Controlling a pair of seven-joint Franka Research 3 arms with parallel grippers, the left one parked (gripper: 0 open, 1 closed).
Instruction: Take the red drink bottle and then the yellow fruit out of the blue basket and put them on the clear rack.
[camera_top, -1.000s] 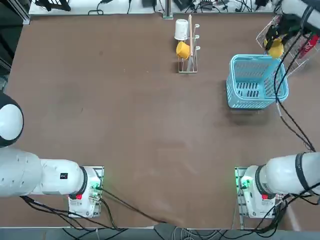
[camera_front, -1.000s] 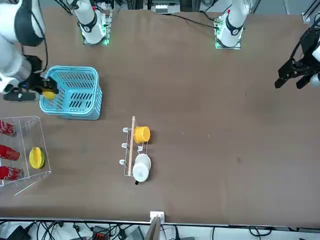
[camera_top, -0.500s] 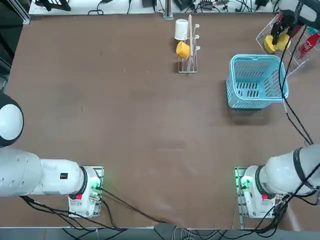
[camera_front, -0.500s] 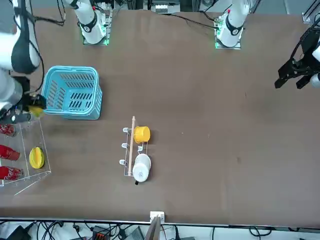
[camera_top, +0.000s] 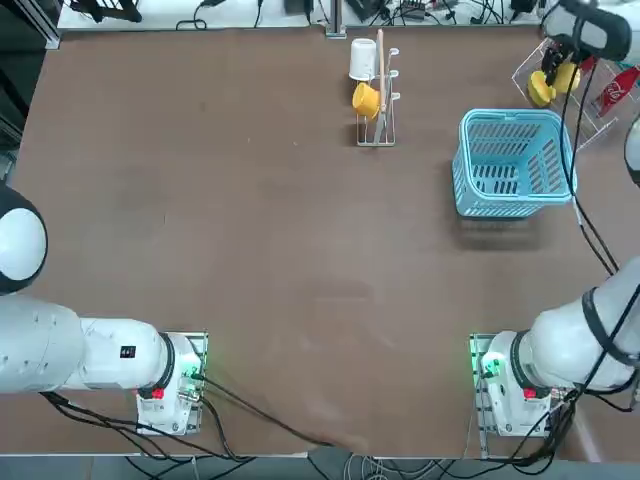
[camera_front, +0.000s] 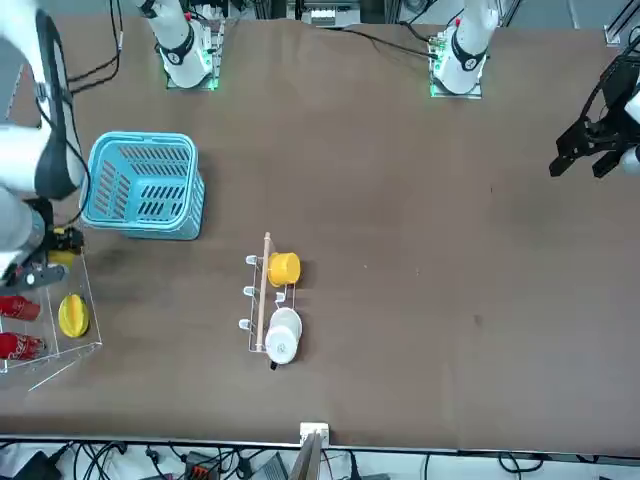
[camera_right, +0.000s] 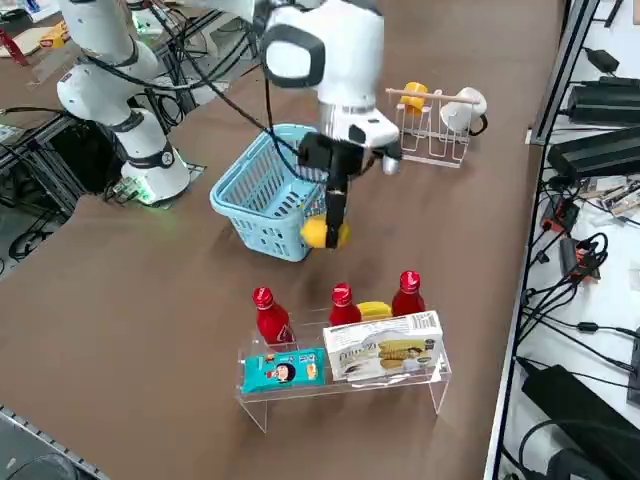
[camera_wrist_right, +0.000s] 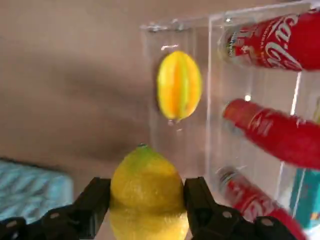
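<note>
moved: right gripper (camera_wrist_right: 145, 200) from blue basket (camera_top: 515, 165) to clear rack (camera_right: 345, 375) | holds yellow fruit (camera_wrist_right: 146, 192), tip toward rack

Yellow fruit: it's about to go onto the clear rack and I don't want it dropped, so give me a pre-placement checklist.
1. Right gripper shut on the yellow fruit: ok.
2. Fruit out of the blue basket: ok.
3. Fruit above the clear rack: not ok; it hangs between basket and rack.
4. Red bottles standing on the rack: ok, three.
5. Free spot beside the larger yellow fruit: ok.
</note>
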